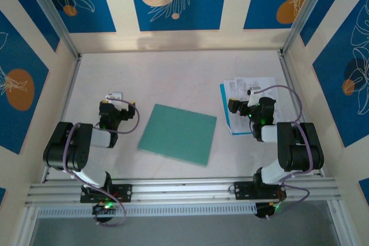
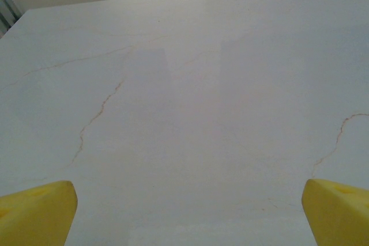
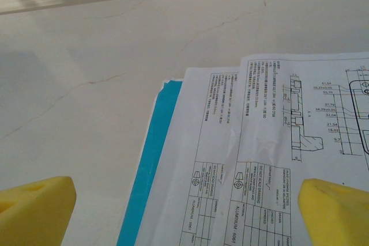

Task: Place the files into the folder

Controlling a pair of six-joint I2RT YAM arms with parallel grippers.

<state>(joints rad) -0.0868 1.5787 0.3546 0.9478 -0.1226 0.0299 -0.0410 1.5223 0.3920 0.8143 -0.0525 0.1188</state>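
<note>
Progress is judged to be nil: the teal-green folder (image 1: 177, 133) is seen lying flat, apparently closed, at the centre of the desk (image 1: 173, 73), while the files (image 1: 239, 87), printed drawing sheets over a blue-edged one, are stacked at centre right, well apart from it. The right tool (image 3: 187, 211) is held spread and empty over the sheets; the left tool (image 2: 187, 211) is likewise spread over bare desk. Gripping, carrying and inserting are all left.

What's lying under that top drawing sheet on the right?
Under the top sheet: a second printed sheet, then a blue edge strip. Anything deeper is covered.
</note>
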